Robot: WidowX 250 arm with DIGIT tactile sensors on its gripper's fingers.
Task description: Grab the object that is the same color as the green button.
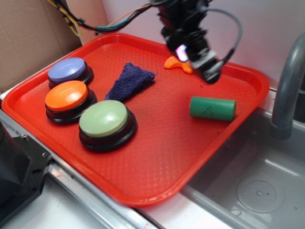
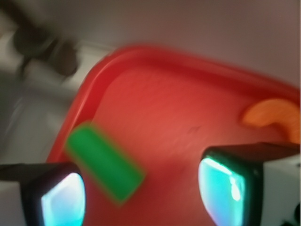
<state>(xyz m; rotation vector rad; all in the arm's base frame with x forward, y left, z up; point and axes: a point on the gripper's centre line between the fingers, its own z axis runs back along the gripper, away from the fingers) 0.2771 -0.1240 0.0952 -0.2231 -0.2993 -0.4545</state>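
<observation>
Red textured plastic forms the tray (image 1: 157, 162), with a raised rounded rim. The green cylinder (image 1: 212, 109) — matte, flat-ended — lies on its side near the tray's right rim, apart from everything else, with bare tray floor all around it. The claw (image 1: 198, 55) hangs above the tray's far side, jaws spread and empty; in the wrist view the cylinder (image 2: 104, 161) sits beside one pad, untouched. The domed green button (image 1: 105, 120) stands at front left beside the orange button (image 1: 67, 98) and lavender button (image 1: 69, 71). A fuzzy blue cloth (image 1: 129, 81) and a curved orange slice (image 1: 179, 64) lie farther back.
</observation>
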